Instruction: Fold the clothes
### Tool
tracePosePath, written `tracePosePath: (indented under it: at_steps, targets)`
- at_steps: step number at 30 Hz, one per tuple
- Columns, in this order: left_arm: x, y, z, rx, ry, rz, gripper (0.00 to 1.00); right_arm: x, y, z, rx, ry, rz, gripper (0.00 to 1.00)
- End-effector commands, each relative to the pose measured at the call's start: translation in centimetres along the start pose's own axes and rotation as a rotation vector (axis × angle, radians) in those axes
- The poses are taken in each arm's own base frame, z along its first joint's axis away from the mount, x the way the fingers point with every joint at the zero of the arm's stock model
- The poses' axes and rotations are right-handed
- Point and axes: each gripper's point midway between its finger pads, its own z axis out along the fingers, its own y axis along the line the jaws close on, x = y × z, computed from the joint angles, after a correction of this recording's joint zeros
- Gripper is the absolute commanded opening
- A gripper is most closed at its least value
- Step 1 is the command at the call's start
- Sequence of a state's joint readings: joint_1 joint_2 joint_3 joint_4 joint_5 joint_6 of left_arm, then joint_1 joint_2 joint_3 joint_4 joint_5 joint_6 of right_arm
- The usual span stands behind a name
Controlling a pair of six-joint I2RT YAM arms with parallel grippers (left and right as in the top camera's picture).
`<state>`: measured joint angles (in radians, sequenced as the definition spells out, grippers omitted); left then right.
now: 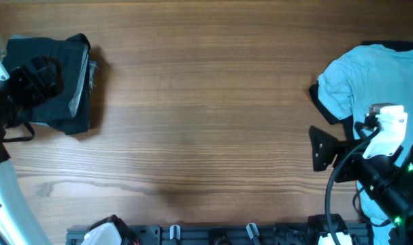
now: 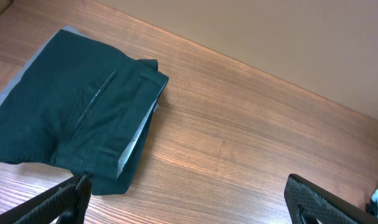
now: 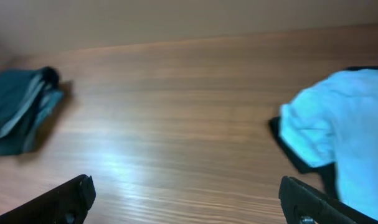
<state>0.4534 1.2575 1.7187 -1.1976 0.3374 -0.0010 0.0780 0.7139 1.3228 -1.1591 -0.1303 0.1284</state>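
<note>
**Claws wide and empty, crumpled shirt the risky pick**

Right gripper (image 3: 185,182) stands fully spread with nothing between its fingers. The left gripper (image 2: 187,183) gapes just as wide and holds nothing.

The likeliest trouble, as I judge it, is with the light blue shirt (image 1: 369,75). It sits bunched on top of a dark garment (image 3: 288,152). A pinch at its edge could catch both layers and drag the pair together, or lift only a wrinkle and tangle the shirt further. A careless descent of the left gripper could also snag the folded dark trousers (image 2: 83,112) and spoil their fold.

In the left wrist view, the trousers begin just beyond the lower-left finger and fill the upper left of the frame. In the right wrist view, the shirt lies ahead of the fingers at the right edge, apart from them. Bare table (image 3: 176,124) stretches between, and the trousers sit small at the far left.
</note>
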Motion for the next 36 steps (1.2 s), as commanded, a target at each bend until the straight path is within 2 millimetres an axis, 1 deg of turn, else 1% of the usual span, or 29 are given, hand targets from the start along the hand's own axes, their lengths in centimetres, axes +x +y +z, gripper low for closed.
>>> tracePosePath:
  at_steps: [1,2,3,4,6,8,10,12,13,14,16,18,20,21,23,27,31,34,36]
  targets:
    - [0.0,0.1,0.1,-0.008,0.0,0.018,1.0,-2.4,-3.2,-1.5,0.205,-0.14,-0.102,1.0]
    - [0.0,0.1,0.1,-0.008,0.0,0.018,1.0,-3.5,-3.2,-2.4,0.212,-0.213,-0.139,1.0]
    - [0.0,0.1,0.1,-0.008,0.0,0.018,1.0,-4.3,-2.9,-3.6,0.209,-0.303,-0.162,1.0]
    - [0.0,0.1,0.1,-0.008,0.0,0.018,1.0,-4.2,-2.8,-4.5,0.205,-0.351,-0.159,1.0]
    - [0.0,0.1,0.1,-0.008,0.0,0.018,1.0,-3.1,-2.8,-5.5,0.201,-0.396,-0.156,1.0]
    - [0.0,0.1,0.1,-0.008,0.0,0.018,1.0,-1.7,-2.7,-5.5,0.185,-0.415,-0.16,1.0]
    - [0.0,0.1,0.1,-0.008,0.0,0.018,1.0,-0.8,-2.3,-4.4,0.144,-0.435,-0.167,1.0]
    - [0.0,0.1,0.1,-0.008,0.0,0.018,1.0,-0.1,-1.7,-2.3,0.086,-0.464,-0.182,1.0]
    - [0.0,0.1,0.1,-0.008,0.0,0.018,1.0,0.5,-1.6,-1.0,0.069,-0.473,-0.182,1.0]
    - [0.0,0.1,0.1,-0.008,0.0,0.018,1.0,1.0,-1.8,-0.1,0.063,-0.474,-0.169,1.0]
    - [0.0,0.1,0.1,-0.008,0.0,0.018,1.0,2.7,-2.2,1.8,0.053,-0.462,-0.117,1.0]
    - [0.0,0.1,0.1,-0.008,0.0,0.018,1.0,4.9,-2.8,3.7,0.035,-0.453,-0.035,1.0]
    - [0.0,0.1,0.1,-0.008,0.0,0.018,1.0,6.4,-3.1,4.4,0.024,-0.476,-0.003,1.0]
    - [0.0,0.1,0.1,-0.008,0.0,0.018,1.0,6.9,-3.1,4.4,0.02,-0.503,-0.006,1.0]
    - [0.0,0.1,0.1,-0.008,0.0,0.018,1.0,7.5,-3.6,5.3,0.038,-0.487,-0.005,1.0]
    - [0.0,0.1,0.1,-0.008,0.0,0.018,1.0,7.6,-4.2,5.4,0.07,-0.493,-0.001,1.0]
    - [0.0,0.1,0.1,-0.008,0.0,0.018,1.0,9.0,-4.7,6.3,0.09,-0.435,0.006,1.0]
    - [0.0,0.1,0.1,-0.008,0.0,0.018,1.0,11.6,-5.6,9.2,0.106,-0.367,0.035,1.0]
    - [0.0,0.1,0.1,-0.008,0.0,0.018,1.0,12.5,-6.1,11.2,0.097,-0.388,0.095,1.0]
